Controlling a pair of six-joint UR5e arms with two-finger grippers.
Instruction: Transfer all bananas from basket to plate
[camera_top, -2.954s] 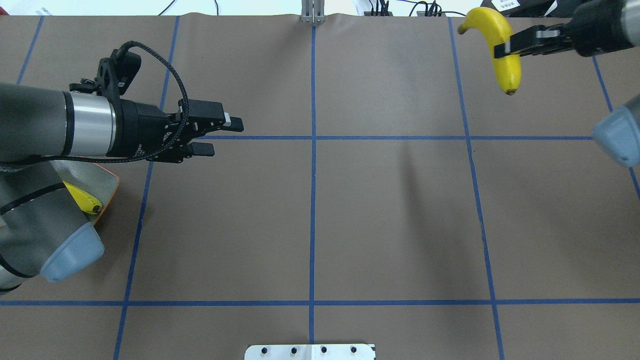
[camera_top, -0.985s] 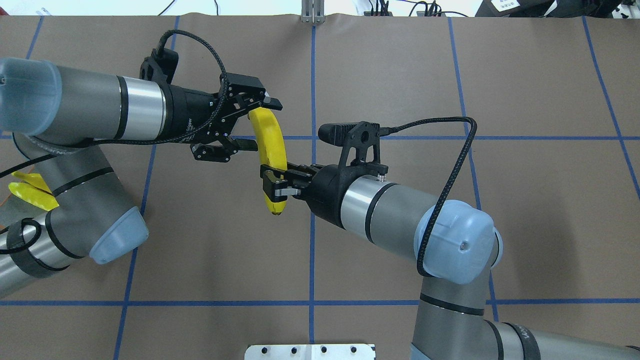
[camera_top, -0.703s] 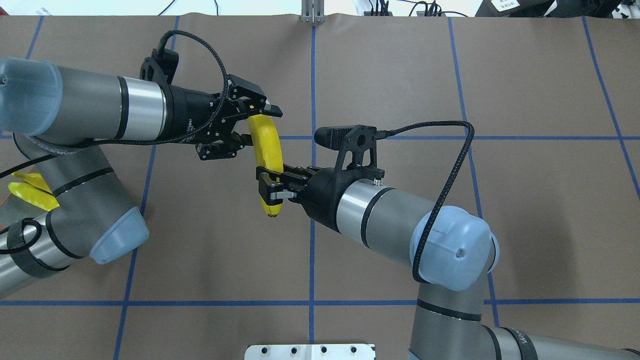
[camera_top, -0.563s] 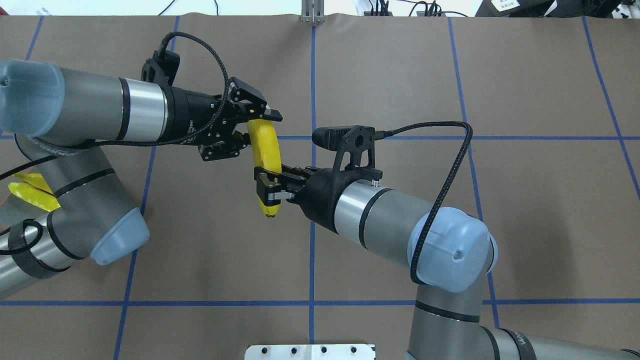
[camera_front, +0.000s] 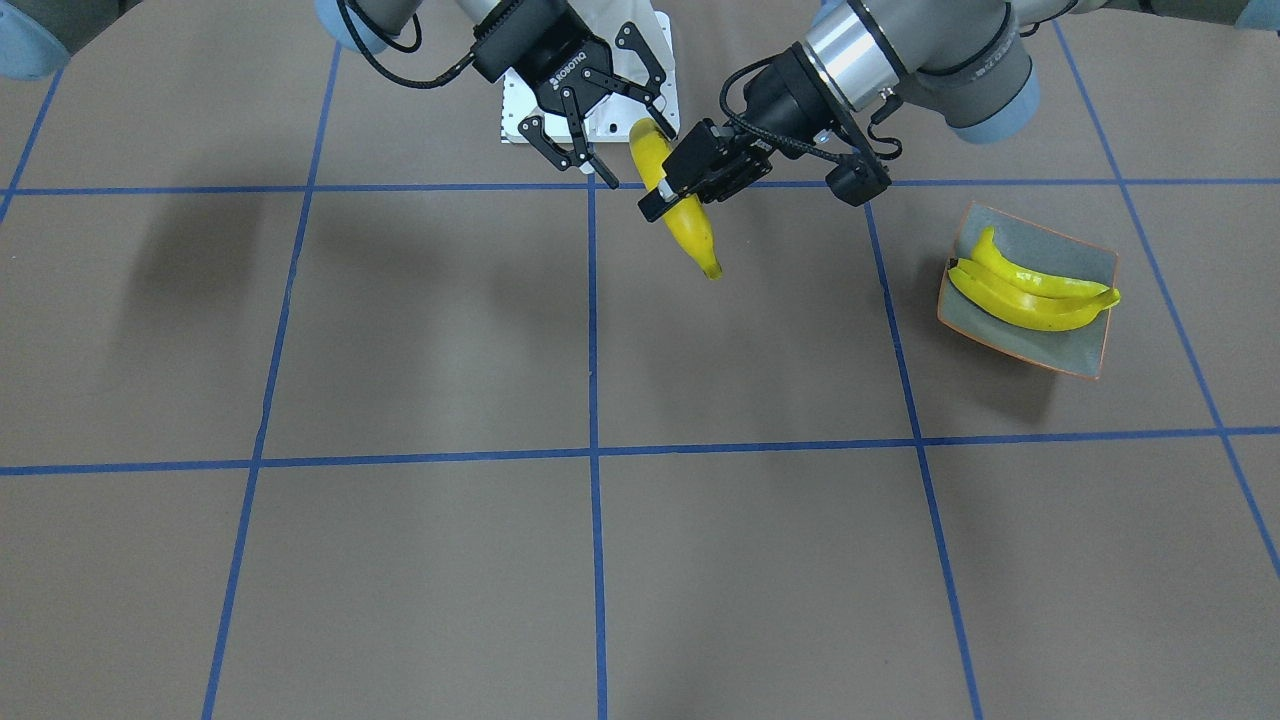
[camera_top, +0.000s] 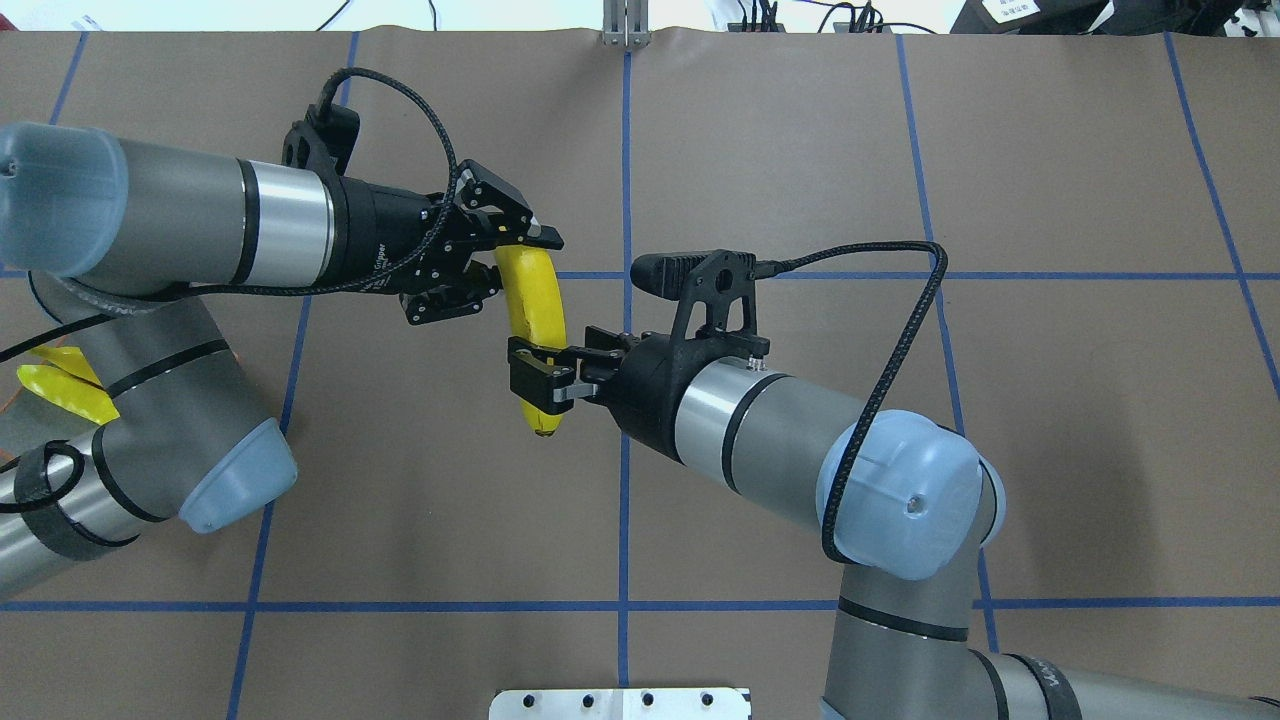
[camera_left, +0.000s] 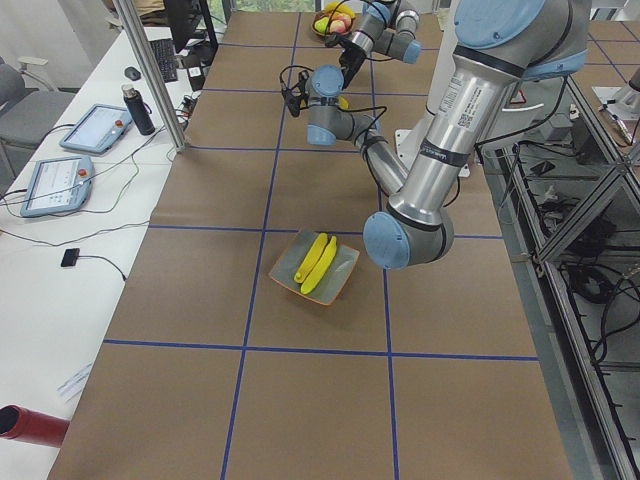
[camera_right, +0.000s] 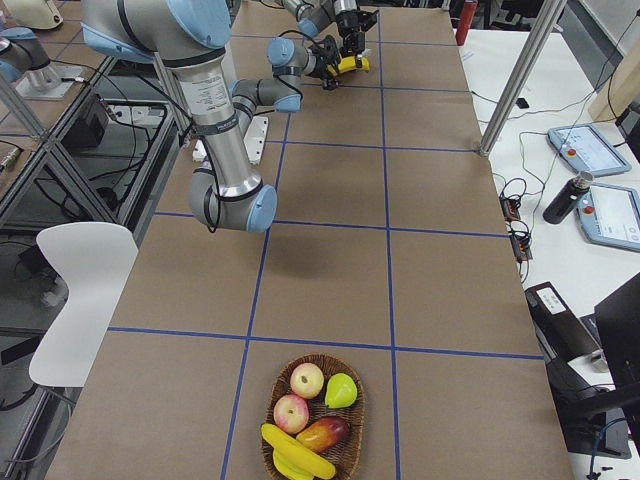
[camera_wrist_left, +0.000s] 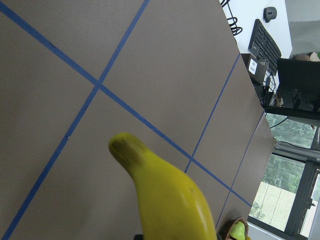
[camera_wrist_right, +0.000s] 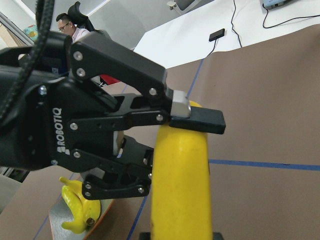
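Two robot arms meet above the middle of a brown tabletop (camera_top: 800, 150) marked with blue tape lines. Between them, held in the air, is a yellow banana (camera_top: 533, 320).

The right pincer (camera_top: 540, 375) is opening around the banana's lower part, near its dark tip. The left pincer (camera_top: 500, 265) has its jaws around the upper end; the right wrist view shows one finger pad lying against the top of the fruit. Whether the left jaws are fully tight cannot be told.

Far to the robot's left sits the plate (camera_front: 1095, 345), already holding two bananas (camera_front: 1030, 295) side by side. At the opposite end of the tabletop, a wicker basket (camera_right: 315, 440) holds two more bananas, two apples, a pear and a mango.

The banana looks smooth and glossy, so likely slippery, and light. If real it would bruise under a hard squeeze. A hold across the thick middle, square to the curve, seems safest, since a hold near the end lets it swing.

There is wide bare tabletop between the arms and the plate, so the path to the robot's left looks unobstructed. The plate's upturned rim and the two bananas on it leave limited room, so the next one probably needs to be laid alongside them.
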